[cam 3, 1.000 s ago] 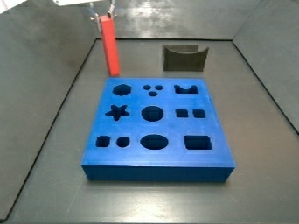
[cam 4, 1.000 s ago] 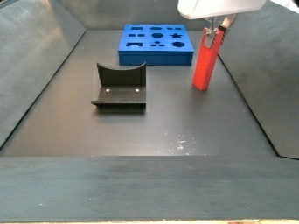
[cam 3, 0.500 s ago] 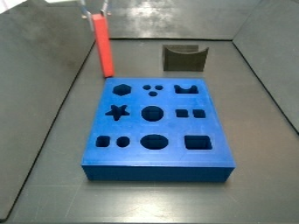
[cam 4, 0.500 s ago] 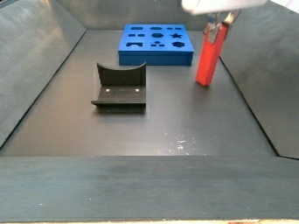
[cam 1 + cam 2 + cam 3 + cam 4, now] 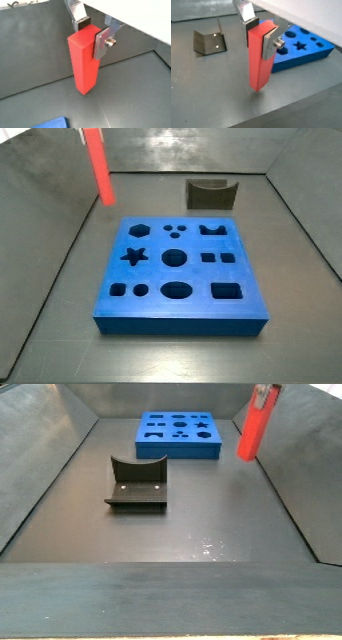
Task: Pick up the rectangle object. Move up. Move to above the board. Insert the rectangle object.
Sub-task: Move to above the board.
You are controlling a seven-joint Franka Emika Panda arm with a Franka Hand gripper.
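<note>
Around my tool point(image 5: 92, 31) there is not much. The dark fixture point(image 5: 209, 42) stands on the grey tabletop point(image 5: 211, 95), well apart from the bar I hold; in both side views point(image 5: 211, 194) point(image 5: 136, 484) it has free floor on every side. The blue board point(image 5: 178, 274) lies flat on the tabletop, below my tool and off to one side, with its star, hexagon, round and square holes facing up. In a wrist view the board point(image 5: 302, 46) shows behind the bar's middle part. Nothing stands between the bar and the board.

My tool is closed on the top end of the rectangle object point(image 5: 84, 60): one silver finger point(image 5: 105, 42) with a screw presses flat on one face, and the opposite finger point(image 5: 79, 18) touches the opposite face. The rectangle object is a slim red-orange bar with rectangular cross-section, smooth and plain. It hangs upright, and its lower end is clear of the tabletop in both wrist views point(image 5: 260, 60).

In both side views the tool body itself is cut off by the picture's upper edge, so only the bar point(image 5: 98, 166) point(image 5: 253, 424) and the fingertips show there, high near the wall of the enclosure. In one wrist view only a small corner of the board point(image 5: 52, 123) is visible at the edge. I cannot tell over which part of the tabletop exactly the bar hangs.
</note>
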